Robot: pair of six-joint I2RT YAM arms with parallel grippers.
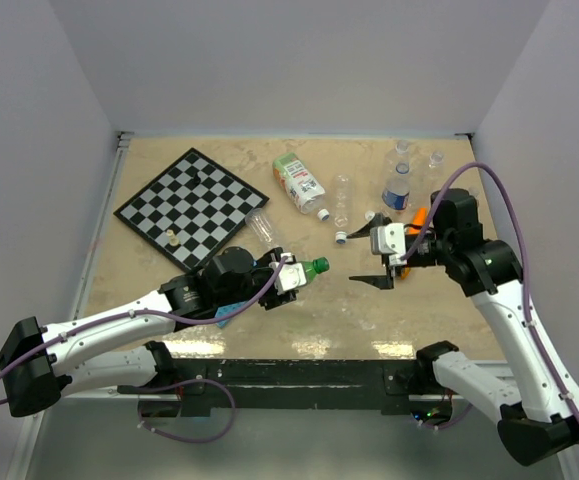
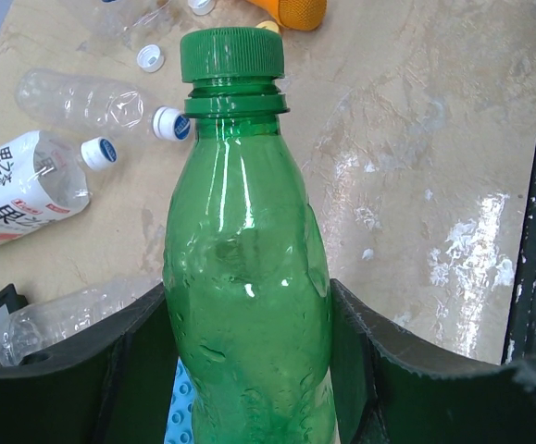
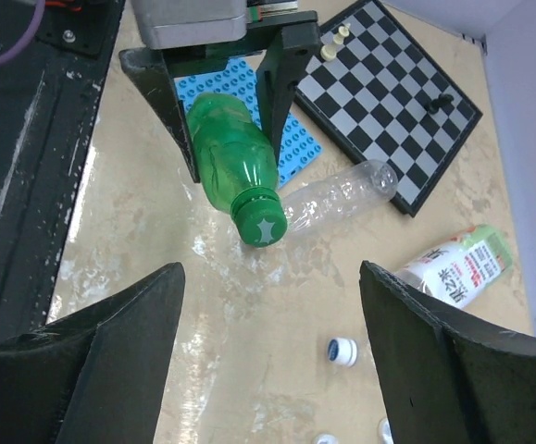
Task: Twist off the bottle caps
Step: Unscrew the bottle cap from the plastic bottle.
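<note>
Green cap [image 2: 232, 54]: screwed on the neck of the green bottle [image 2: 249, 305], with a star moulded into its top. It sticks out well past the left gripper's fingertips.
Cap and right gripper [image 3: 269, 277]: the cap faces this gripper and lies just ahead of the gap between its fingers, touching neither.
Right gripper state: fingers spread wide, nothing between them.
Left gripper [image 1: 294, 273]: pinching the green bottle round its body, neck pointing toward the right arm.
Other caps: a blue-and-white cap [image 2: 99, 153] is on the labelled bottle [image 2: 18, 190]. A second blue-and-white cap [image 2: 169, 123] is on a clear bottle [image 2: 82, 100]. A loose white cap [image 2: 150, 58] lies on the counter [image 1: 299, 320] beyond them.
Writing: the labelled bottle lies on its side, showing black Chinese characters on white that I can't make out for sure.
Blue mat [image 3: 291, 148]: lies beneath the left gripper, printed with small rings.
Chessboard [image 1: 194, 200]: far left of the counter, with a few pieces on it.
Orange toy [image 1: 419, 217]: just beside the right arm.
</note>
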